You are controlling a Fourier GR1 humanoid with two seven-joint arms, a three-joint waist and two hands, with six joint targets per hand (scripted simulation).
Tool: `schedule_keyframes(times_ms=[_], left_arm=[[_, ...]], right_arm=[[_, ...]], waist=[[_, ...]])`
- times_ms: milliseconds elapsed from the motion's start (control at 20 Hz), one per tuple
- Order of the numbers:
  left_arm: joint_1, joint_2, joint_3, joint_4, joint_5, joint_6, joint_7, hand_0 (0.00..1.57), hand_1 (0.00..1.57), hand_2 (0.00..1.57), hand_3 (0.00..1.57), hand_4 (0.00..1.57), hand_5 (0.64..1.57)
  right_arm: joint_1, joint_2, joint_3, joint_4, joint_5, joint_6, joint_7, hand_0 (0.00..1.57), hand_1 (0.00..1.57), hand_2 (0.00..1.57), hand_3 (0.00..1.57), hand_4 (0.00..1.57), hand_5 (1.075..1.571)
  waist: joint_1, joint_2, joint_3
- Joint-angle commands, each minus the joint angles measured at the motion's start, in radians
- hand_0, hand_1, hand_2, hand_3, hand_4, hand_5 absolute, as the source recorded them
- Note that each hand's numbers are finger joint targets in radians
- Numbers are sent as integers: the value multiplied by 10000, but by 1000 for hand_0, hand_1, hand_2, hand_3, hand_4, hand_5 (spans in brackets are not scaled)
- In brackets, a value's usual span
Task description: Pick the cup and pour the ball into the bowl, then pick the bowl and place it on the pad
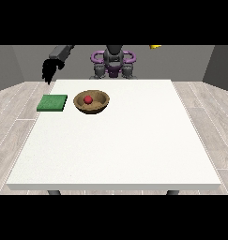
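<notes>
**Here: ball in bowl, hand raised at upper left**

Here the white table (115, 140) filled the middle of the frame, with the robot (113, 61) small at top centre behind its far edge. The wooden bowl (91, 101) stood upright on the table in the upper left part of the frame, and the red ball (88, 99) lay inside it, near its middle. The green pad (52, 103) lay flat on the table just left of the bowl, close to it but apart, near the table's left edge. The bowl had not been set on the pad.

The hand at the view's left (49, 70) hung in the air at the upper left of the frame, above and beyond the table's far left corner, well apart from both pad and bowl. Its fingers pointed downward, relaxed, and held nothing. Its grey forearm ran up and to the right toward the robot.

A small yellow thing (155, 46) showed at the top edge, right of the robot; what it was could not be told. No hand showed at the view's right.
</notes>
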Motion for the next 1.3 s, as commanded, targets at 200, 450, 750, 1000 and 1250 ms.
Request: schedule_keyframes(times_ms=[200, 450, 750, 1000, 1250], left_arm=[[-55, 1634, 2578, -337, 3834, -3225, -897, 0, 0, 0, 0, 1053, 1561], [267, 2669, 3158, -446, 4925, -4667, -379, 0, 0, 0, 0, 1039, 1558], [585, 3451, 3570, -716, 5175, -4610, -403, 0, 0, 0, 0, 1001, 1542], [1015, 3795, 3818, -1252, 5776, -4960, -121, 0, 0, 0, 0, 1014, 1532], [959, 3943, 3827, -2014, 6174, -5021, 34, 0, 0, 0, 0, 1017, 1536]], right_arm=[[-132, 1090, 17, 424, 221, -889, -1298, 0, 0, 0, 0, 741, 1567], [-70, 1201, -27, 1605, 184, -394, -2288, 0, 0, 0, 0, 722, 1566], [-1499, 1175, 175, 3011, 266, -468, -2840, 0, 0, 0, 0, 582, 1558], [-1631, 930, -49, 4139, 152, -200, -3394, 0, 0, 0, 0, 529, 1553], [-2298, 573, -306, 5184, 149, -38, -4504, 0, 0, 0, 0, 476, 1548]], waist=[[894, 1296, 88], [936, 1445, 99], [324, 1910, 98], [392, 1938, 100], [696, 2902, 105]])
